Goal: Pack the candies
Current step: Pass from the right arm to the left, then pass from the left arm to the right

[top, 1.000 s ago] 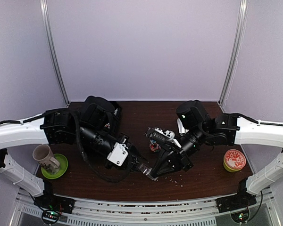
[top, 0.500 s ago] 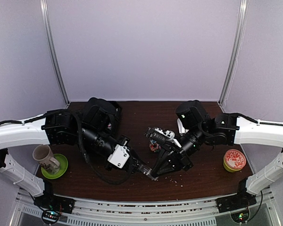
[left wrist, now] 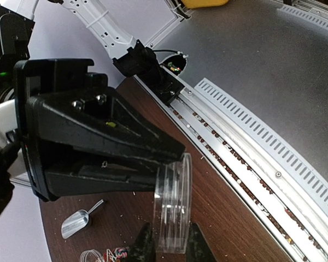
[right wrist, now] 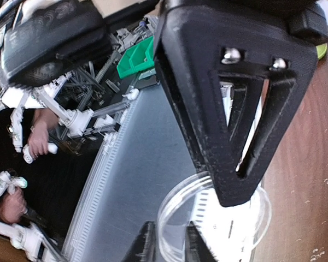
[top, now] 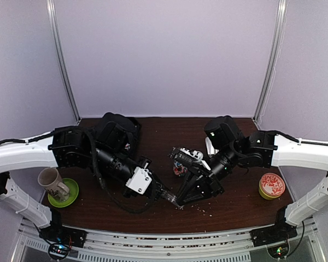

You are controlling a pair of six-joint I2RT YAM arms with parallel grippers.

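Observation:
A clear round plastic container (left wrist: pixel 172 207) hangs edge-on well above the brown table (top: pixel 153 215), between the two arms at the front centre. My left gripper (left wrist: pixel 169 246) is shut on it, one finger on each flat face. My right gripper (right wrist: pixel 169 245) straddles the container's rim (right wrist: pixel 177 215) with its jaws slightly apart, so it is open. In the top view the left gripper (top: pixel 171 198) and right gripper (top: pixel 181 197) meet tip to tip. A clear jar of colourful candies (top: pixel 179 171) stands behind them and shows again as candies (left wrist: pixel 116 253) in the left wrist view.
A metal scoop (left wrist: pixel 79 221) lies near the candies. A beige mug (top: pixel 52 182) stands on a green saucer (top: pixel 68 195) at the left. At the right stands a red patterned tin (top: pixel 271 185), and a black bag (top: pixel 117 131) sits at the back left. Pale crumbs (top: pixel 208 207) dot the front.
The left jaws have closed onto the clear container. The right jaws, shut on its rim before, have parted a little. Both arms have hardly moved.

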